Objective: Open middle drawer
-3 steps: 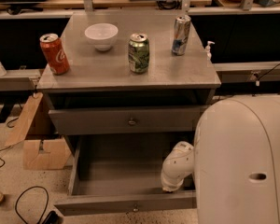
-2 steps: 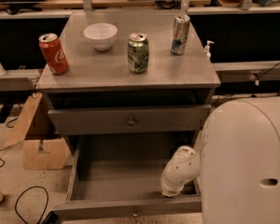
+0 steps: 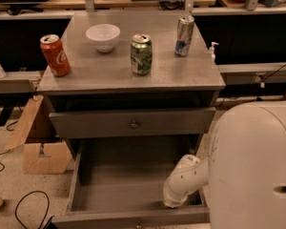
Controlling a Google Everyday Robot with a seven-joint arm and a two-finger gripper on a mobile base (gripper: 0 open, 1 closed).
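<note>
The middle drawer (image 3: 119, 187) stands pulled out under the top drawer (image 3: 95, 123); its deep grey box looks empty. Its flat front (image 3: 105, 220) runs along the bottom edge of the view, with the small knob (image 3: 138, 224) just showing. My gripper (image 3: 173, 202) is down inside the drawer at its front right corner, at the end of my white arm (image 3: 185, 175), close behind the drawer front. The arm's last link covers most of it.
On the cabinet top (image 3: 100, 75) stand a red cola can (image 3: 55, 55), a white bowl (image 3: 103, 36), a green can (image 3: 141, 54) and a silver can (image 3: 184, 30). A cardboard box (image 3: 40, 149) and a black cable (image 3: 28, 204) lie at the left. My white body (image 3: 257, 166) fills the lower right.
The middle drawer's front has come a little nearer the bottom of the view. My arm's end has moved toward the front and slightly left in the drawer.
</note>
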